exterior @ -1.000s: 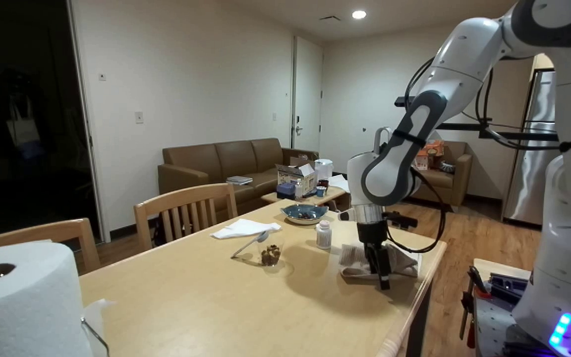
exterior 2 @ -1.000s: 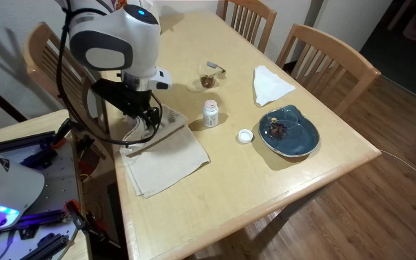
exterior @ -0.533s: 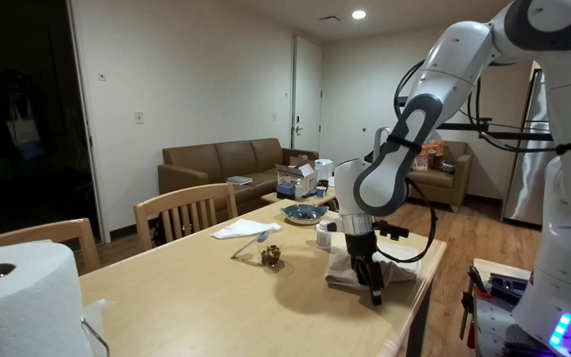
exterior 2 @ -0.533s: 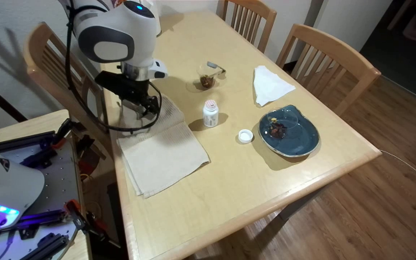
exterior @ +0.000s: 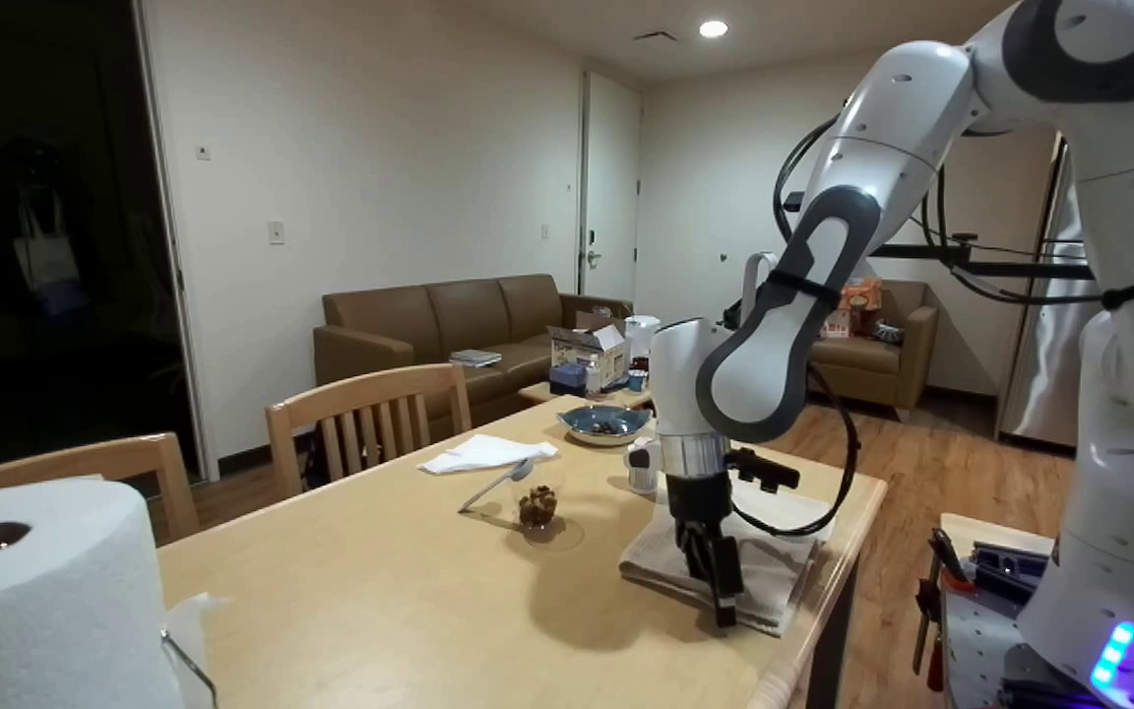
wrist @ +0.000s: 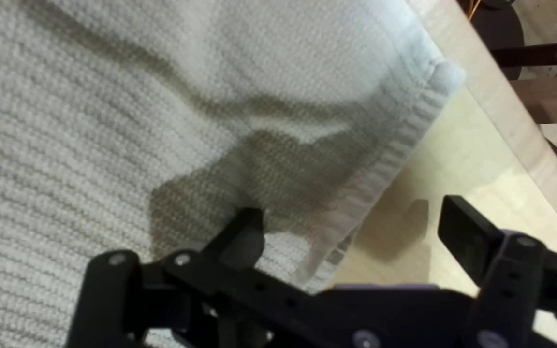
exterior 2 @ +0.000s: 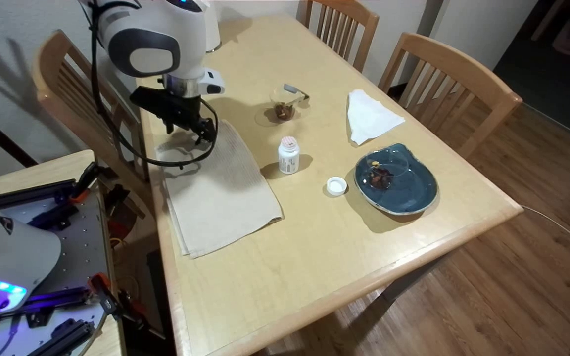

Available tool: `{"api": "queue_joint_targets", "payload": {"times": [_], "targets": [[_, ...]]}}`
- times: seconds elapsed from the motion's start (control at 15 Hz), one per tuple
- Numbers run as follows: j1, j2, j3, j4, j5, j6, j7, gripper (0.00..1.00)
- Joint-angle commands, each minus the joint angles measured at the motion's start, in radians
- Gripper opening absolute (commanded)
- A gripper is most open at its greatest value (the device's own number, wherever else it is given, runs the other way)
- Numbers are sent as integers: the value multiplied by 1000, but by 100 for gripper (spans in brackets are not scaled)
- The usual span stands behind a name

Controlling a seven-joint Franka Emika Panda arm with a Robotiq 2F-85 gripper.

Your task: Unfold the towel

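The spread end effector (wrist: pixel 351 227) straddles an edge of the towel (exterior 2: pixel 220 202); one fold looks laid out; next, lift clear.

no writing is legible, the bottle label (exterior 2: pixel 288 162) included.

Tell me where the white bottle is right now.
In an exterior view, the bottle stands upright on the table near the picture's middle, between the towel on its left and the white cap on its right.

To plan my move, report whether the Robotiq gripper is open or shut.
The Robotiq gripper is open: the wrist view shows its fingers apart.
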Motion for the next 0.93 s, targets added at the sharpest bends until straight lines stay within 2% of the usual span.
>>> {"api": "queue_joint_targets", "payload": {"times": [0.0, 0.73, 0.8, 0.87], "targets": [[-9, -20, 12, 6, -24, -22, 41, 100], [85, -205, 71, -42, 19, 52, 153, 100], [79, -154, 57, -1, 2, 20, 127, 100], [89, -167, 59, -4, 3, 22, 135, 100]]}}
